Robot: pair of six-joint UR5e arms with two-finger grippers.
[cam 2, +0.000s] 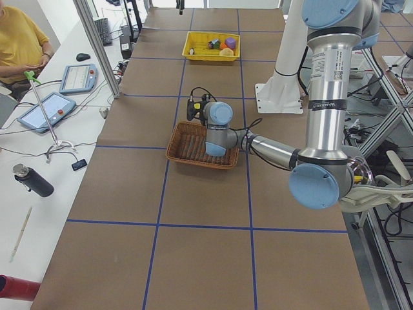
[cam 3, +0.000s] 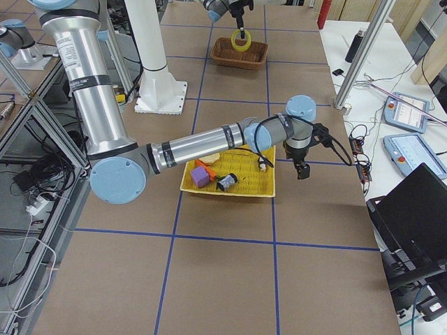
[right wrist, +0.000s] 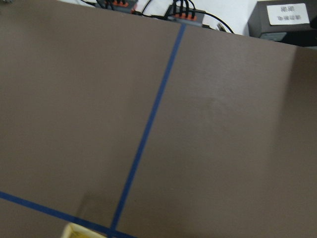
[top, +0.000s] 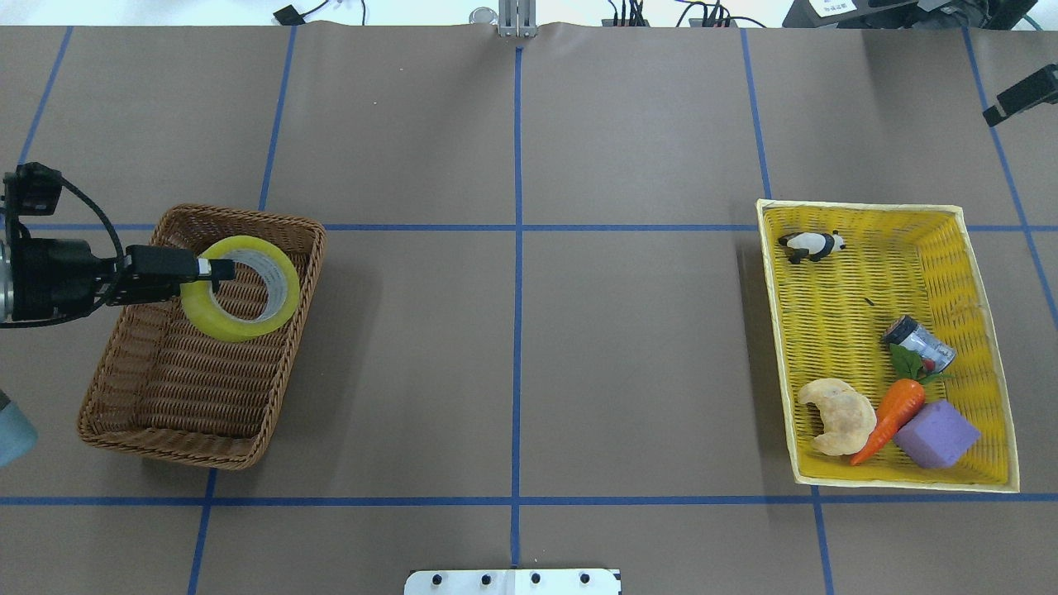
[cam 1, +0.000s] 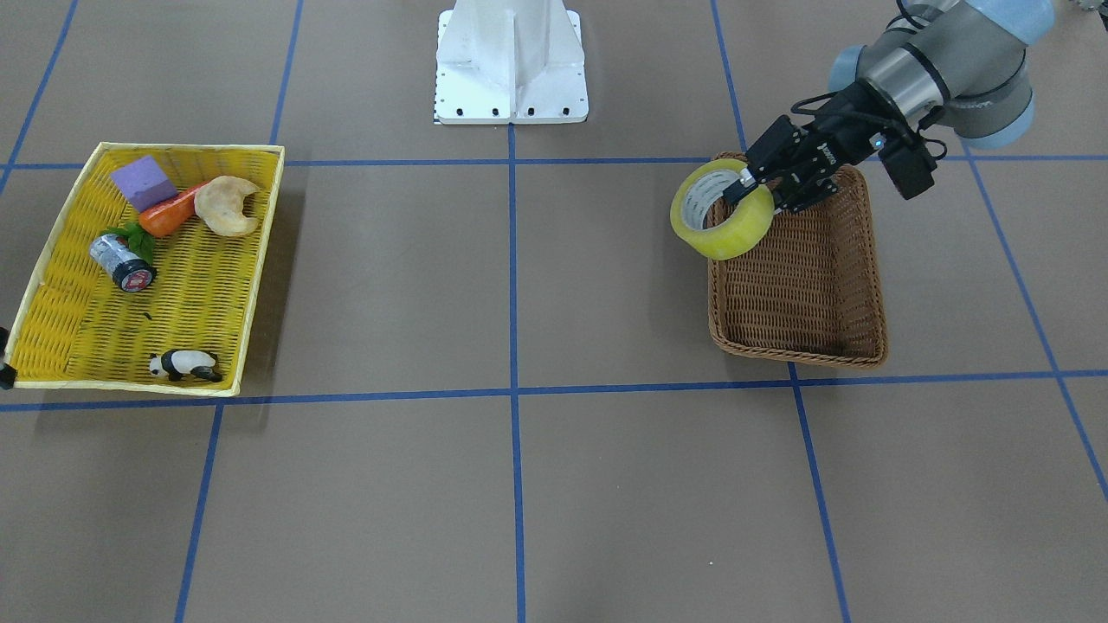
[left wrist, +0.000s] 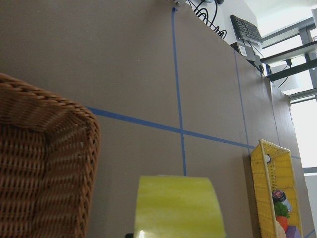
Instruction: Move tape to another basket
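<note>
The tape (cam 1: 725, 244) is a yellow ring roll, held tilted above the far end of the brown wicker basket (cam 1: 796, 353). My left gripper (cam 1: 753, 186) is shut on the roll's wall. From overhead the tape (top: 240, 330) hangs over the basket's (top: 165, 442) far right part, with the left gripper (top: 219, 268) coming in from the left. The left wrist view shows the tape's edge (left wrist: 178, 208) and the basket's corner (left wrist: 44, 163). My right gripper (cam 3: 302, 171) hangs past the yellow tray; I cannot tell whether it is open or shut.
A shallow yellow woven tray (top: 777, 347) on the robot's right holds a toy panda (top: 812, 245), a silver cylinder (top: 917, 340), a carrot (top: 893, 417), a purple block (top: 936, 434) and a pastry (top: 836, 413). The robot's white base (cam 1: 511, 61) stands mid-table.
</note>
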